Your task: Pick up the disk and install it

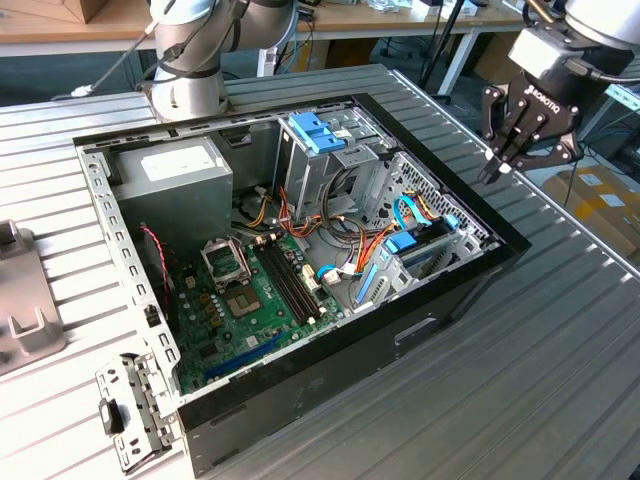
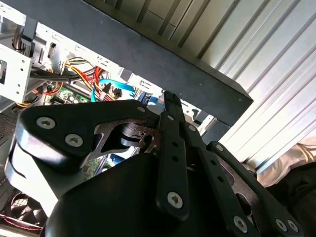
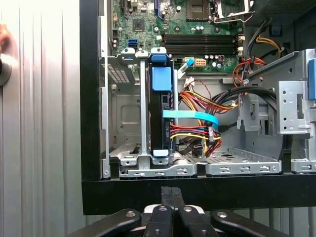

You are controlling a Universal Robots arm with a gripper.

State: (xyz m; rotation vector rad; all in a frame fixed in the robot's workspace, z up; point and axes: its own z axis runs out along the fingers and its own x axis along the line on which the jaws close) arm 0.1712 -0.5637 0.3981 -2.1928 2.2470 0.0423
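Slatted table [image 1: 560,330]: claw [image 1: 497,168] closed, empty, above case [image 1: 300,390] edge.

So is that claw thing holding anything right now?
No. The gripper is shut with nothing between its jaws, hanging outside the computer case. The disk sits in its bay.

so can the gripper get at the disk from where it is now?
Probably yes. The disk stands on edge in its open-topped bay, blue tab up. The gripper, fingers shut, hangs just outside the case wall; cables run beside the disk.
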